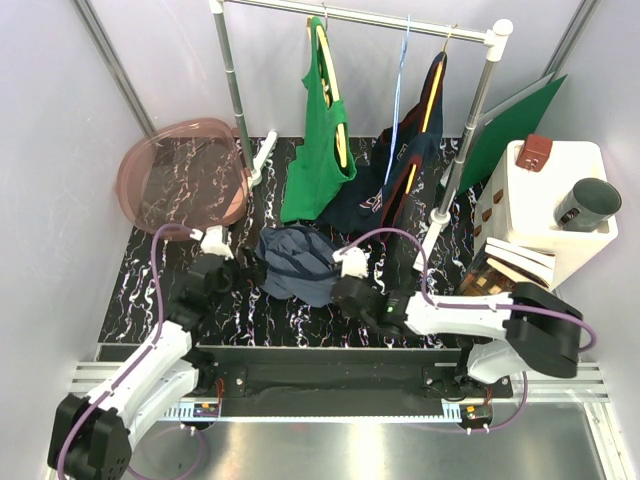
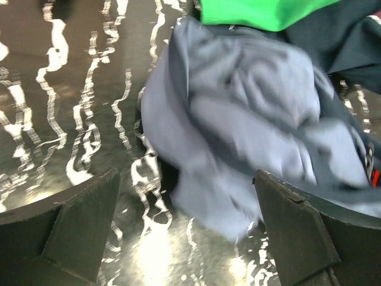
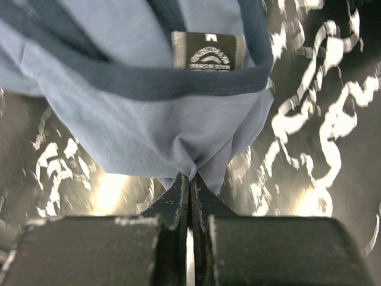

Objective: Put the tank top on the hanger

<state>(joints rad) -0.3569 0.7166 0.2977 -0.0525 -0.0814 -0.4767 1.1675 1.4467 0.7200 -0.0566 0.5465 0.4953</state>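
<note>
- Far left, a pink basket (image 1: 185, 180) sits on the black marbled surface (image 1: 160, 290).
- The left claw (image 1: 243, 268) is down low over the surface with its fingers (image 2: 77, 220) spread wide apart. The tank top's rumpled edge is right in front of them, not gripped.
- The tank top (image 1: 295, 262) is a bunched-up blue-grey heap mid-surface, just below the hanging green top (image 1: 322, 150).
- The right claw (image 3: 190, 185) is squeezed together on a fold of the tank top, near the neck label.
- The hanger (image 1: 400, 90), thin and light blue, dangles off the rail (image 1: 360, 15) between the green top and a navy top (image 1: 410, 170), well apart from the tank top.
</note>
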